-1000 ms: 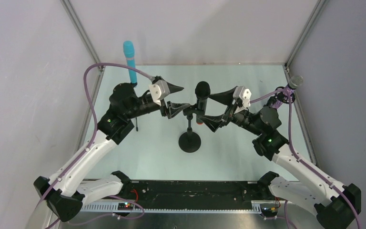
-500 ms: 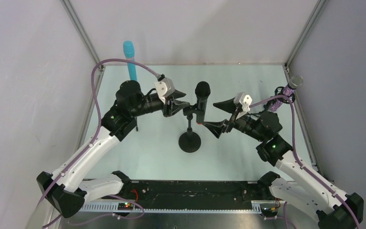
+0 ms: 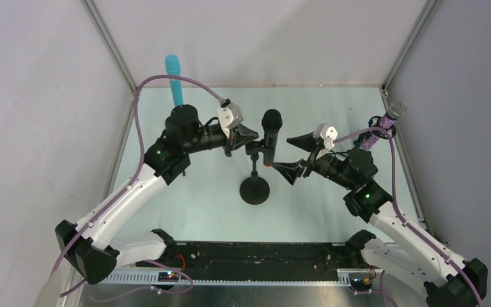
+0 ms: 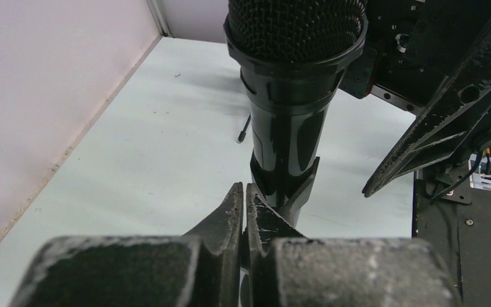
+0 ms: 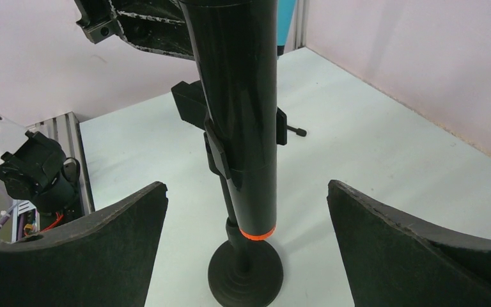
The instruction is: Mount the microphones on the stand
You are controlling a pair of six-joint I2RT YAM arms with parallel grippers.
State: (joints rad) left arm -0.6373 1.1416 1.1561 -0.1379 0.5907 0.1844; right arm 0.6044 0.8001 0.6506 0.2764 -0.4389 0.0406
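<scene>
The black microphone [image 3: 271, 128] stands upright in the clip of the stand [image 3: 254, 190], mid-counter [image 3: 332, 109]. The left gripper [image 4: 243, 195] is clenched empty beside the clip. The right gripper [image 3: 281, 152] is released, not touching the microphone.

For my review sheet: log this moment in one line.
black mic: upright in stand clip | left claw: shut at clip | right claw: open, flanking mic

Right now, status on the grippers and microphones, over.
Left gripper shut at clip. Right gripper open, facing black microphone. Black microphone upright in stand. Nothing in the way.
</scene>
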